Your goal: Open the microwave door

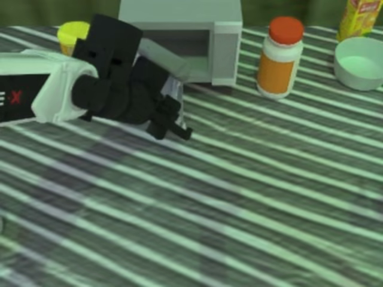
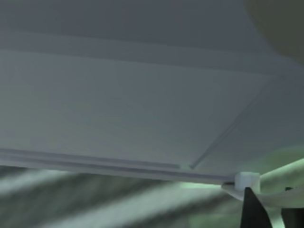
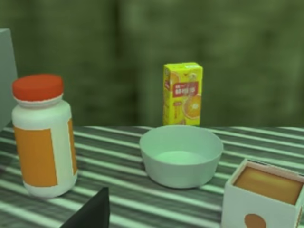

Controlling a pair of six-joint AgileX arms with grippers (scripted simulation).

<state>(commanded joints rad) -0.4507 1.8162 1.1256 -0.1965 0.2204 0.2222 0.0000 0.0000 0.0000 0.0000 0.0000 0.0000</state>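
The microwave (image 1: 197, 42) stood at the back of the striped worktop (image 1: 251, 203), a little left of centre in the top view. Its cavity showed dark and open. The microwave door (image 1: 170, 60) was already swung partway out, its long edge running from the oven front diagonally toward the near right. The fixed control strip sat at the oven's right end, so by my reading the hinge lay on the left, hidden under the arm.

The left gripper (image 1: 173, 122) lay low over the worktop, just in front of the door's free end and on its near side. In the left wrist view the door panel (image 2: 118, 109) filled nearly the whole picture, with dark jaw tips only at the edge. Whether the jaws were spread or closed I could not tell, nor whether they touched the door.

The left arm was plainly the nearer. The right arm was parked off to the right, its gripper not seen from above.

Judgement: the door looked roughly half open. Further swing would carry its free edge leftward and toward the near side.

An orange-capped bottle (image 1: 279, 57) stood well to the right, clear of the door's arc.
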